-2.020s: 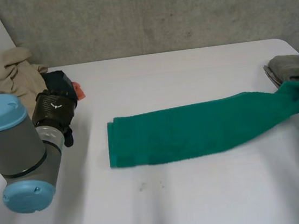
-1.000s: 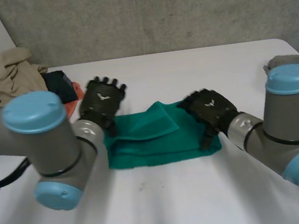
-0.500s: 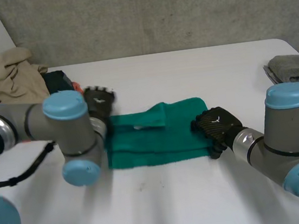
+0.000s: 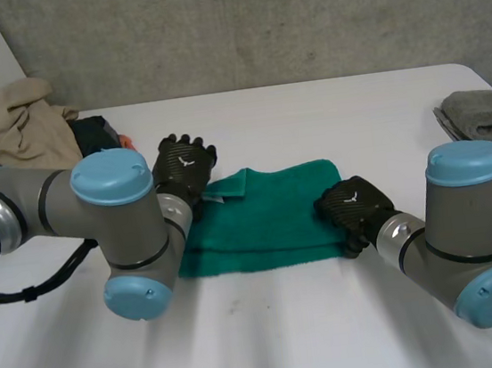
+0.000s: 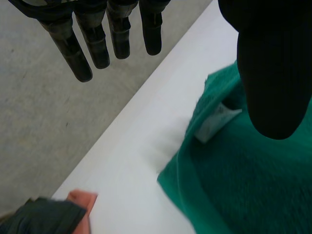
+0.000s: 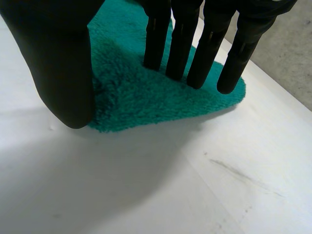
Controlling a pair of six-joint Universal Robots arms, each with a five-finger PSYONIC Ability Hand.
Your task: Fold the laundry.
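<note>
The white table (image 4: pixel 336 334) carried a green towel (image 4: pixel 273 221), folded into a rectangle near the middle. A beige pile of clothes (image 4: pixel 10 128) lay at the far left corner with a dark garment (image 4: pixel 96 131) just beside it, and a grey folded cloth (image 4: pixel 484 114) lay at the right edge. The left hand (image 4: pixel 183 165) was at the towel's far left corner, its fingers (image 5: pixel 95 41) straight and spread from the thumb, gripping nothing. The right hand (image 4: pixel 349 207) was at the towel's right edge, its straight fingers (image 6: pixel 184 44) resting on the pile, thumb apart. A white label (image 5: pixel 217 122) showed by the left thumb.
</note>
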